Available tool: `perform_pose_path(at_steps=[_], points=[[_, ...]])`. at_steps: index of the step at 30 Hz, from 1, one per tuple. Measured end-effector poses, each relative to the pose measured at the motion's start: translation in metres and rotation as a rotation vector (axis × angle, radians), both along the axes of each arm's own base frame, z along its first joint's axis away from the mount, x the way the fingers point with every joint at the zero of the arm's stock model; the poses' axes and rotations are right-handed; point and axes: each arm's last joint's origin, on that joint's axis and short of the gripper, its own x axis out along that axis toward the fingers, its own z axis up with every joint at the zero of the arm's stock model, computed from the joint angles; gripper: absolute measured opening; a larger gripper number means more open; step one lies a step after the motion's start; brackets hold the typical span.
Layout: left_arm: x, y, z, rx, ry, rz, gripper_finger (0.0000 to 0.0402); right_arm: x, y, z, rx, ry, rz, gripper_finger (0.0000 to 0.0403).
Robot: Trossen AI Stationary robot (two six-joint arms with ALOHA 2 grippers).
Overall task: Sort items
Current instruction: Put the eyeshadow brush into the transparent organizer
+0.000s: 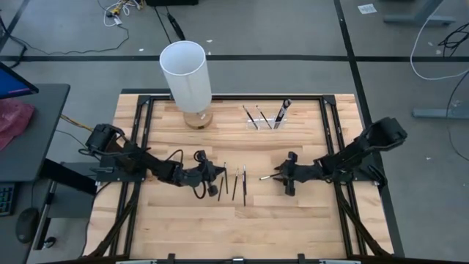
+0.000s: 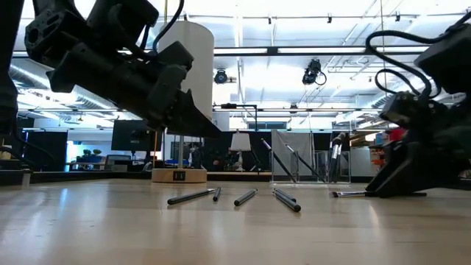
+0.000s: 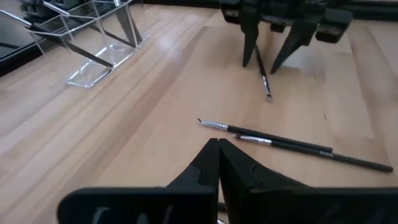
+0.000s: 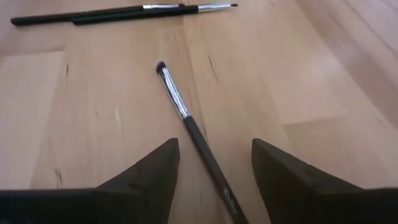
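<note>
From my right wrist, the brush point(image 4: 186, 121) between my right pincer's fingers point(image 4: 152, 171) runs off the bottom edge, so its handle end is cut off. The two sticks point(image 4: 99, 14) at the top left end inside the frame, short of the left edge. From my left wrist, the clear holder point(image 3: 93, 37) at upper left is cropped by the top edge, and my right pincer point(image 3: 273, 53) at top centre shows only its fingers. From above, the loose sticks point(image 1: 234, 182) at centre are too small to tell their tips. At desk height, the holder's contents point(image 2: 294, 162) blur into the room behind.
</note>
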Motion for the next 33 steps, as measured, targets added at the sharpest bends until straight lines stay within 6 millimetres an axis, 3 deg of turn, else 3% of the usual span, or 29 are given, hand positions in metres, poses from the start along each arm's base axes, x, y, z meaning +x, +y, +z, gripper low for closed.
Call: perform_pose_path(at_steps=[23,33], points=[[0.002,-0.001,0.002,-0.045,-0.025,-0.058,0.0007,0.006,-0.002,-0.013,0.056,0.018,0.002,0.0018],[-0.001,-0.010,0.002,-0.037,-0.020,-0.093,0.0007,0.008,-0.001,-0.010,0.135,-0.068,-0.071,0.0010]])
